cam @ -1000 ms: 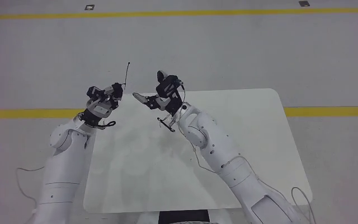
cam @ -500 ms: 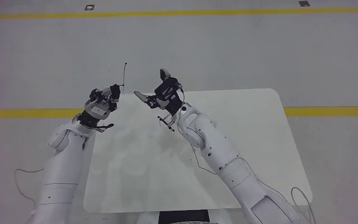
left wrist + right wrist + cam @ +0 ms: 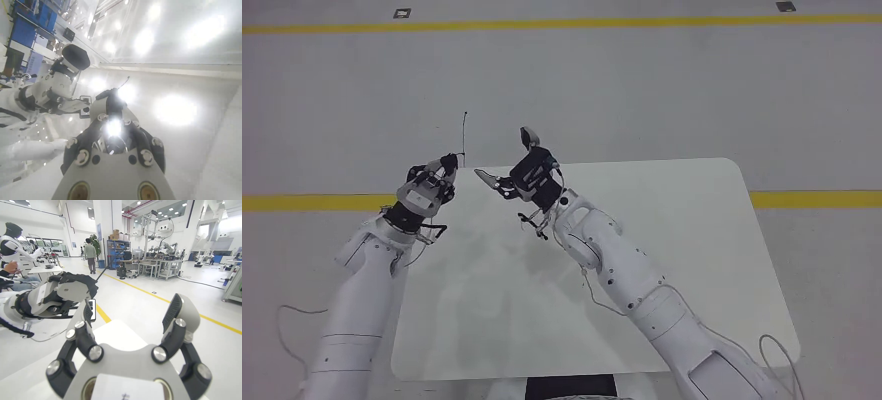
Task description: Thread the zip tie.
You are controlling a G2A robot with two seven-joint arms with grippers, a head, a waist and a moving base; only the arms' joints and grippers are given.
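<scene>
**R gripper closes gap to L**

R gripper (image 3: pixel 505 154) first edged away, then slid back toward L gripper (image 3: pixel 451 160); the gap btw them is narrower now. L wrist dropped a bit toward the robot. Held zip tie (image 3: pixel 463 134) went from leaning to nearly straight in top view.

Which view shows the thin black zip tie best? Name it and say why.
The right wrist view: the thin black zip tie runs full length out of the shut left gripper. The top view shows it as a fine line; the left wrist view, its tip beside glare.
</scene>
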